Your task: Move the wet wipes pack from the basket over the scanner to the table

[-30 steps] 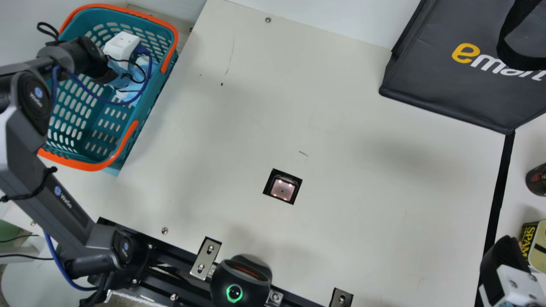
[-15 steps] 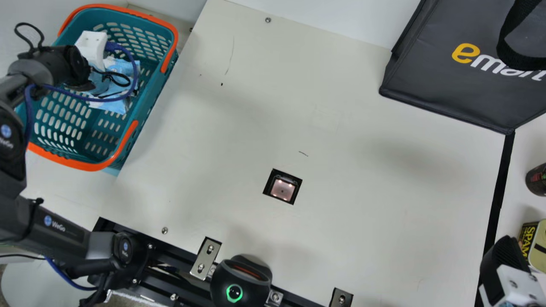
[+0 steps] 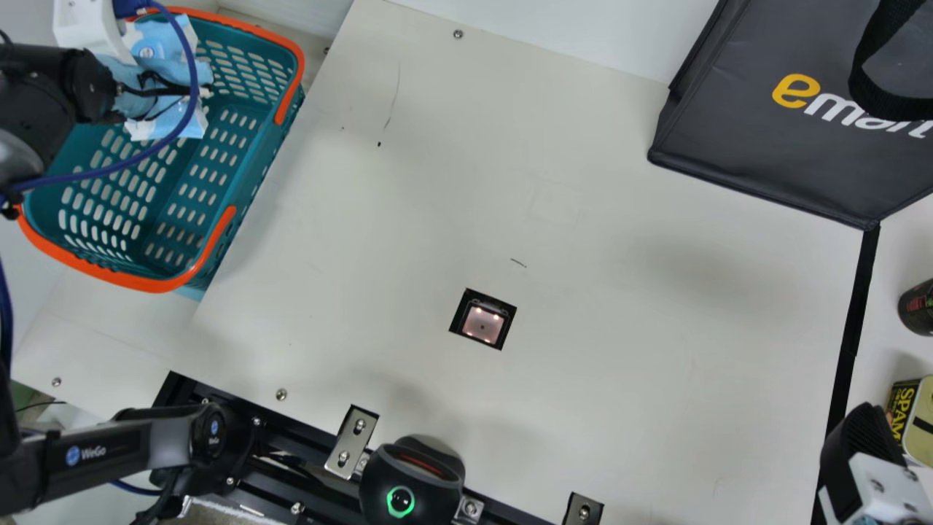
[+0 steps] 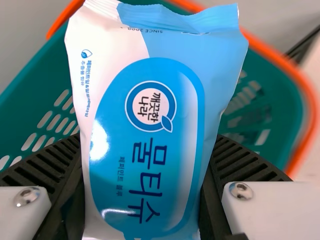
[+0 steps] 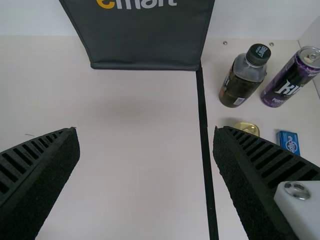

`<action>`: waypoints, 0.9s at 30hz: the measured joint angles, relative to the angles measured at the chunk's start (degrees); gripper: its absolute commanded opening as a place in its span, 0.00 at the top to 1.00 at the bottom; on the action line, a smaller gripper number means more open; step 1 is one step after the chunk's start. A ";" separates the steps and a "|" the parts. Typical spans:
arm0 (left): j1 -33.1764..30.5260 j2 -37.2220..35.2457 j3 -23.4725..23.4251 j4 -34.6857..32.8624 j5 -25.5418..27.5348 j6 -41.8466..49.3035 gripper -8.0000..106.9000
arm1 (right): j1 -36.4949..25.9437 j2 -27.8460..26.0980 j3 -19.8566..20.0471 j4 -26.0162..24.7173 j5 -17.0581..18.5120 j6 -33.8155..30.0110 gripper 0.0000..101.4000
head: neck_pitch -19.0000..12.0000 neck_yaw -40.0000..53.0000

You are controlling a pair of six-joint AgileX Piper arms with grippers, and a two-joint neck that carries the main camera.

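My left gripper (image 3: 89,25) is at the main view's top left, above the basket (image 3: 251,197), holding the blue and white wet wipes pack (image 3: 169,124), which its wrist partly hides. In the left wrist view, the gripper (image 4: 147,150) has the pack (image 4: 170,195) squeezed between its ribbed fingers, and the teal basket (image 4: 25,102) with orange trim lies beyond. The scanner window (image 3: 482,324) is a lit square set in the table. My right gripper (image 3: 864,448) is at the lower right; in its wrist view the gripper (image 5: 146,132) stands open, nothing between its fingers.
A dark bag (image 3: 758,124) stands at the back right. Beyond the black strip (image 5: 206,150) are a bottle (image 5: 243,76), a purple can (image 5: 291,79), a yellow tin (image 5: 247,128) and a small blue box (image 5: 288,142). A black device (image 3: 412,477) sits at the front edge.
My left arm has swung left, and its gripper and the held pack have shifted toward the main view's top left, looking larger and nearer the camera. The right arm has stayed still.
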 measured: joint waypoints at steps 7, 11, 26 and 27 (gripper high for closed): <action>-5.29 -3.79 -4.46 -4.39 6.72 1.69 1.00 | 0.00 0.00 0.00 0.00 0.00 0.00 0.06 | 0.00 0.00; -9.27 -5.33 -6.37 -7.41 11.44 3.12 1.00 | 0.00 0.00 0.00 0.00 0.00 0.00 0.06 | 0.00 0.00; -27.90 -7.82 -9.96 -12.99 25.29 -2.80 1.00 | 0.00 0.00 0.00 0.00 0.10 0.00 0.06 | -0.09 0.00; -29.39 -7.93 -10.05 -12.99 25.98 -3.68 1.00 | 0.00 0.00 0.00 0.00 0.10 0.00 0.06 | 0.00 0.00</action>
